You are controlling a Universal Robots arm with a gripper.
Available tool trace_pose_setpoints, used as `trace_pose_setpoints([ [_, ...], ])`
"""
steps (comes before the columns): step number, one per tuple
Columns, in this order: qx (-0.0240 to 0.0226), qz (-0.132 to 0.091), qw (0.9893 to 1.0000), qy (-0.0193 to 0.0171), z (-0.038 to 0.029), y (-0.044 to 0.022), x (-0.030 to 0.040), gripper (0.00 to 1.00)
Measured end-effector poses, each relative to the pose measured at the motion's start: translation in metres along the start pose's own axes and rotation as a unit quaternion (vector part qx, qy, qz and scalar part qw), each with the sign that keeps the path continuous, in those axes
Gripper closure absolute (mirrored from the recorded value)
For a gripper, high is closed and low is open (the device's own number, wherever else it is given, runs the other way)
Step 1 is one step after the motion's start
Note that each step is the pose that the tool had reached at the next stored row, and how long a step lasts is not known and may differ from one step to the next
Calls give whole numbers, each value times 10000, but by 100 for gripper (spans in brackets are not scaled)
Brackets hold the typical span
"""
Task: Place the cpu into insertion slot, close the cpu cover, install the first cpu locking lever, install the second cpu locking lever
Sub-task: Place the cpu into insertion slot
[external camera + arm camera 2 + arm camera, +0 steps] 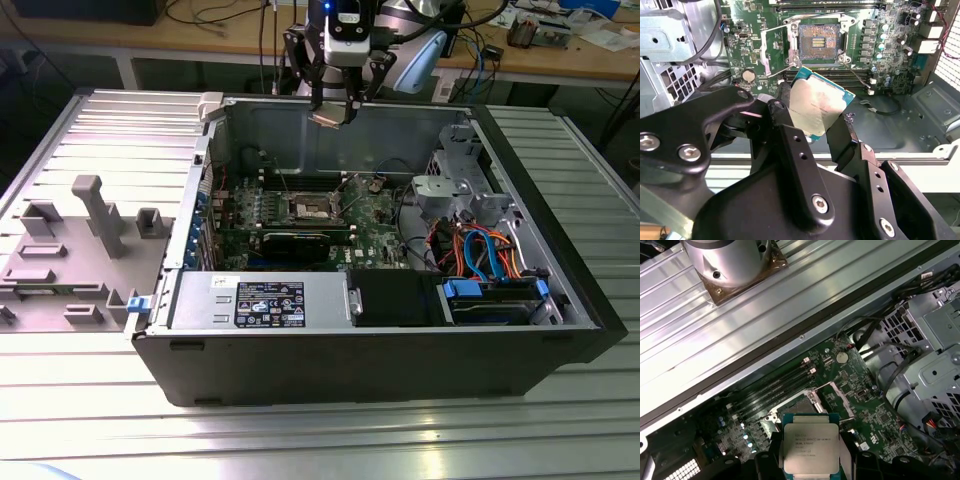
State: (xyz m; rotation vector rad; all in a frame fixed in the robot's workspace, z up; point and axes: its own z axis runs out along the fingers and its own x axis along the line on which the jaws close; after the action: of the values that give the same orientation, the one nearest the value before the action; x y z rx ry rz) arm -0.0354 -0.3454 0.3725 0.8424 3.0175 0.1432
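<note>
Pinches the cpu (819, 106) by opposite edges in the gripper (332, 113), fingers closed onto it. Hovers near the back wall of the computer case (400, 350), above the motherboard (372, 228). Leaves the insertion slot (817, 42) bare.

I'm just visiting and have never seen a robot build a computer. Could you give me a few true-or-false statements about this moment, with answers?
1. The gripper holds the cpu. True.
2. The cpu already sits in the socket. False: the socket is empty and the cpu is held above the board.
3. The cover is shut over the socket. False: it is swung open beside the socket.
4. The case lies open on a ribbed metal table. True.
</note>
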Motion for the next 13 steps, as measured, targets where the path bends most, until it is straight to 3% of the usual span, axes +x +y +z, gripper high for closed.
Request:
trace_pose_setpoints([
  [13, -2, 117, 9999, -11, 0, 0, 0, 47],
])
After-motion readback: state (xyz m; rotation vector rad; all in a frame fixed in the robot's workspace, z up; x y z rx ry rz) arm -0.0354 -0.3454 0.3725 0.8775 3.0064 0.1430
